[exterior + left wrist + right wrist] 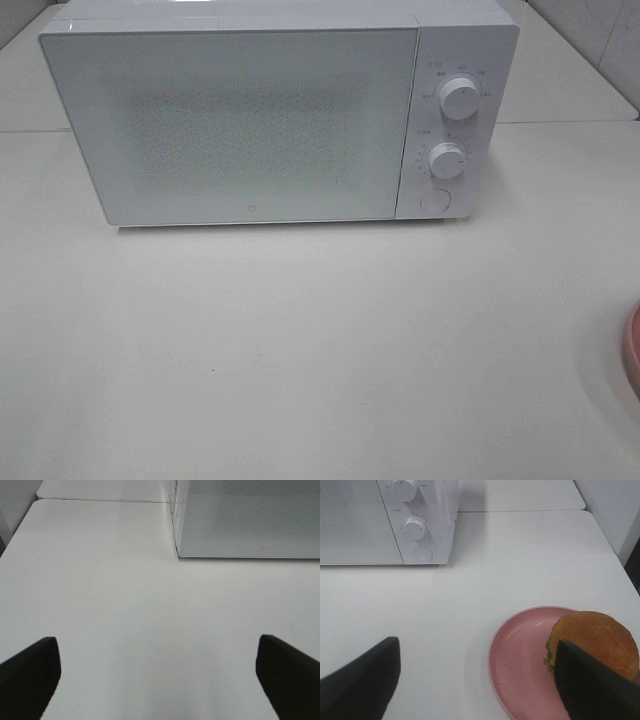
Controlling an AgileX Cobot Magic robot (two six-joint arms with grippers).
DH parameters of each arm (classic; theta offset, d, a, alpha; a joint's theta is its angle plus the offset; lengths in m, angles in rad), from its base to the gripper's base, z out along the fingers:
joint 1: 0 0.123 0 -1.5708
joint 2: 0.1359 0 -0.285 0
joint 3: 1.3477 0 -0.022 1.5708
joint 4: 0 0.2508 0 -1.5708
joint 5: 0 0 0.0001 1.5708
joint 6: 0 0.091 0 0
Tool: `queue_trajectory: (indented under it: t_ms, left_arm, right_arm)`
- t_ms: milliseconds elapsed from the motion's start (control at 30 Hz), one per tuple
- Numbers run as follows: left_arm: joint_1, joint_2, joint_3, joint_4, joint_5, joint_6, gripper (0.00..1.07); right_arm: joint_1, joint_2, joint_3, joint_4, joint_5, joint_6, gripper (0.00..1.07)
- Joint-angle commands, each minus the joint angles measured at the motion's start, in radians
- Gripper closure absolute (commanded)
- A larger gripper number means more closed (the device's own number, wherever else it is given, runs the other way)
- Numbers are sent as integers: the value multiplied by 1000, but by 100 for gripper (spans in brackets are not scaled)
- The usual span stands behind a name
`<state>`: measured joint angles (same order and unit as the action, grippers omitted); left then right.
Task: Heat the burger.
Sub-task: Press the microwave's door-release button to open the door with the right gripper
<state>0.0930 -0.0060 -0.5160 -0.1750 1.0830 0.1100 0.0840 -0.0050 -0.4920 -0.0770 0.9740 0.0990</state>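
While both sets of jaws stand open, item by item: left jaws, spread wide over bare bench (150, 605), gripping nothing. Right jaws, parted, one finger (592, 685) in front of the burger (595, 635); contact cannot be told. Burger: on a pink plate (517, 665) near the bench's right edge. Microwave (260, 110): white, door shut, at the back edge; two knobs (458, 98), one round button (434, 199).
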Motion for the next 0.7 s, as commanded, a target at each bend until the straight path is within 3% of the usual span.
queue_trajectory:
  t_ms: [33, 700]
  left_arm:
    - [3, -13, 1, -1, -14, -8, 9]
    - [3, -13, 1, -1, -14, -8, 9]
  right_arm:
    - [0, -35, -1, -5, -13, 3, 31]
    - [0, 3, -22, -7, -43, 14, 31]
